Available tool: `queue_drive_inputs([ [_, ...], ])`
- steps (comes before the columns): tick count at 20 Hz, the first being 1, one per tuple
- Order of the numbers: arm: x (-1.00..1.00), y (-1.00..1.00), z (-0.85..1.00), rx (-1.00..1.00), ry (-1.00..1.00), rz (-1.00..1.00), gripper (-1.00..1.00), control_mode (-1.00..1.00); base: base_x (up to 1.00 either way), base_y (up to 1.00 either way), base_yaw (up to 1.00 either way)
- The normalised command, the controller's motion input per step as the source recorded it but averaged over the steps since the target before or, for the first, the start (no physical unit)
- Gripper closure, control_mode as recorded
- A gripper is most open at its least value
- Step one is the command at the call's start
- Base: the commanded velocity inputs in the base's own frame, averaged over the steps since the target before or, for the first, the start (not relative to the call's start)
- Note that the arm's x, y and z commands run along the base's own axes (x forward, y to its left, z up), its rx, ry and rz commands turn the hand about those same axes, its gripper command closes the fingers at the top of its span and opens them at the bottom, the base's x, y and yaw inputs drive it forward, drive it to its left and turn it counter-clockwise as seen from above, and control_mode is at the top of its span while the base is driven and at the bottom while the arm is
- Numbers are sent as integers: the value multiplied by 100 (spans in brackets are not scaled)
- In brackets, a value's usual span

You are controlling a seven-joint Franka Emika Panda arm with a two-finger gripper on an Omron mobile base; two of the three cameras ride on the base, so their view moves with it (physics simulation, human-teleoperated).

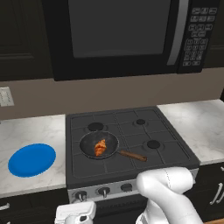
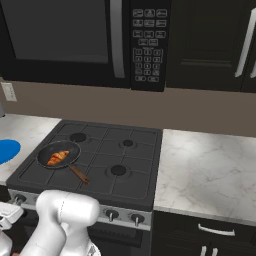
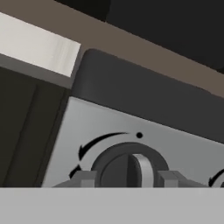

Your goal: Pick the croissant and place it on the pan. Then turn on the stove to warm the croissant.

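Croissant: while resting inside the round dark grey frying pan [image 1: 99, 145] on the black gas stove [image 1: 131, 131], the small golden-orange ridged croissant [image 1: 100, 148] lies whole.
Claw: gripper [image 3: 127, 180] fingers sit either side of the leftmost round dark knob [image 3: 129, 168], open, not clamped on it.

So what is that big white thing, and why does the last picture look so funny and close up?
The white thing is a robot arm in a pretend, computer-drawn kitchen. Two pictures come from cameras riding behind the arm, one on its left and one on its right, so you see the same stove from two sides. On the stove sits a dark pan with an orange croissant inside. A blue plate lies on the counter, and a black microwave hangs above. The funny picture comes from a camera on the robot's hand. Its gripper is open around a round stove knob, one finger on each side, probably to turn on the stove.
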Motion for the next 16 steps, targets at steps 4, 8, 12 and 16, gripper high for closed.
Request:
queue_drive_inputs([
  [4, 17, 0, 0, -12, 17, 10, 100, -100, 0, 0, 0],
  [8, 21, 0, 0, -15, 17, 10, 100, -100, 0, 0, 0],
  [12, 18, 0, 0, -19, 12, 11, 100, -100, 0, 0, 0],
  [16, 17, 0, 0, -23, 9, 11, 100, -100, 0, 0, 0],
])
